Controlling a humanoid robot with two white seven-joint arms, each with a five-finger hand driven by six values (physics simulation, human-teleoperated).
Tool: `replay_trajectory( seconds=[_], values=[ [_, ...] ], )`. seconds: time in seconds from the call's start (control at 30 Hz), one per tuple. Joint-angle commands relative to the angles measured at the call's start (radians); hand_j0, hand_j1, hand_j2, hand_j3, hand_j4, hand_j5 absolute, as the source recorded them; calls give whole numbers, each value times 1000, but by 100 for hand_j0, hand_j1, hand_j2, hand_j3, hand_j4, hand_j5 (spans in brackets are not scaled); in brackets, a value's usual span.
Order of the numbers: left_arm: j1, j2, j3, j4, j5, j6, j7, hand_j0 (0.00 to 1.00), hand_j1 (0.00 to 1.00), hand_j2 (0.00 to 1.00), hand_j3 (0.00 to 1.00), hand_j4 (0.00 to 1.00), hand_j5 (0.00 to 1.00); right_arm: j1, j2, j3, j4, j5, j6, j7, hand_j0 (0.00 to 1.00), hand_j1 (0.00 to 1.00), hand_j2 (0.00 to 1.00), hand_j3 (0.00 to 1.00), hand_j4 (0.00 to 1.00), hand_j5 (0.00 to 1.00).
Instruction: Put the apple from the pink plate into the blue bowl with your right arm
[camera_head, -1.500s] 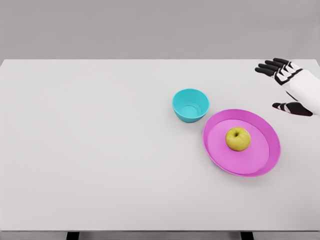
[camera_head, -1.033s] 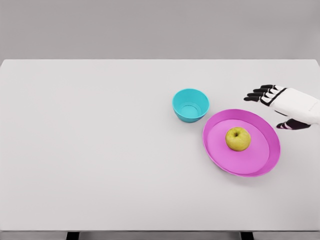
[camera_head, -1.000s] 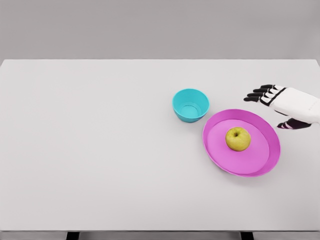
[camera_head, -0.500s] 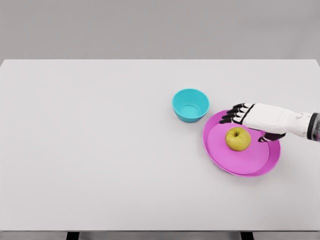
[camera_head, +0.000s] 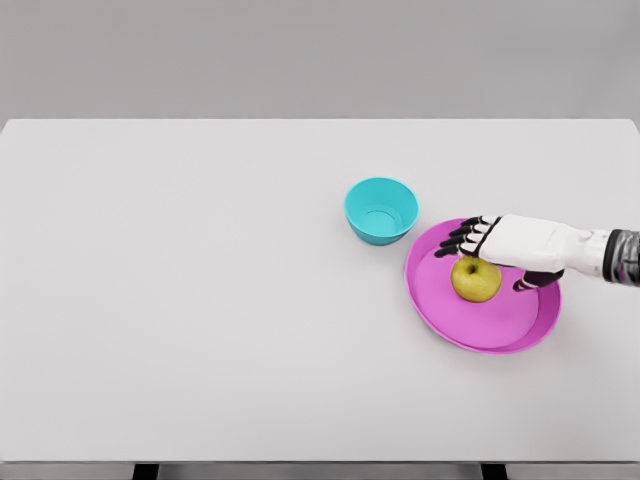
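Observation:
A yellow-green apple (camera_head: 475, 281) lies in the middle of the pink plate (camera_head: 450, 320), right of the table's centre. My right hand (camera_head: 487, 256) reaches in from the right edge and hovers just over the apple's top, covering its upper part. Its black fingers (camera_head: 458, 236) are spread out toward the left and the thumb (camera_head: 530, 283) points down on the apple's right side; the hand is open and holds nothing. The blue bowl (camera_head: 381, 210) stands empty just up and left of the plate. The left arm is out of view.
The white table (camera_head: 200, 300) spans the whole view, with its front edge along the bottom and a grey wall behind. The bowl's rim sits a short gap from the plate's upper left rim.
My right hand has come in from the far right and down, moving leftward from beside the plate to just over the apple. Apple, plate and bowl have stayed in place.

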Motion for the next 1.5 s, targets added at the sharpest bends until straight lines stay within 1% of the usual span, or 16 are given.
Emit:
replay_trajectory(
  seconds=[0.0,0.27,0.3,0.37,0.43,0.47,0.5,0.53,0.57,0.6,0.63,0.77,1.03,1.3,1.43,1.47],
  values=[
    [0,0,0,0,0,0,0,100,100,100,100,100,100,0,2,29,14,-4,2,-1,100,100,100,100,100,100],
    [0,0,0,0,0,0,0,100,100,100,100,100,100,0,14,40,32,-4,2,0,100,100,100,100,100,100],
    [0,0,0,0,0,0,0,100,100,100,100,100,100,-5,14,40,30,-4,2,0,98,98,98,98,98,98],
    [0,0,0,0,0,0,0,100,100,100,100,100,100,-8,14,40,26,-4,2,0,90,90,90,90,90,90],
    [0,0,0,0,0,0,0,100,100,100,100,100,100,-8,14,40,24,-4,2,0,86,86,86,86,86,86],
    [0,0,0,0,0,0,0,100,100,100,100,100,100,-8,14,40,24,-4,2,0,80,80,80,80,80,80],
    [0,0,0,0,0,0,0,100,100,100,100,100,100,-8,14,40,23,-4,2,0,76,76,76,76,76,76],
    [0,0,0,0,0,0,0,100,100,100,100,100,100,-8,14,42,21,-4,2,0,75,75,75,75,75,75],
    [0,0,0,0,0,0,0,100,100,100,100,100,100,-8,14,40,20,-4,2,0,71,71,71,71,71,71],
    [0,0,0,0,0,0,0,100,100,100,100,100,100,-8,14,42,14,-4,2,0,63,63,63,63,63,63],
    [0,0,0,0,0,0,0,100,100,100,100,100,100,-8,14,42,12,-4,2,0,62,62,62,62,62,62],
    [0,0,0,0,0,0,0,100,100,100,100,100,100,-8,14,42,12,-4,2,0,50,50,50,50,50,50],
    [0,0,0,0,0,0,0,100,100,100,100,100,100,-26,12,29,14,-7,2,0,50,50,50,50,50,50],
    [0,0,0,0,0,0,0,100,100,100,100,100,100,-103,16,29,38,-4,2,2,50,50,50,50,50,50],
    [0,0,0,0,0,0,0,100,100,100,100,100,100,-149,58,32,67,-4,2,25,50,50,50,50,50,50],
    [0,0,0,0,0,0,0,100,100,100,100,100,100,-153,58,32,72,-4,2,25,50,50,50,50,50,50]
  ],
)
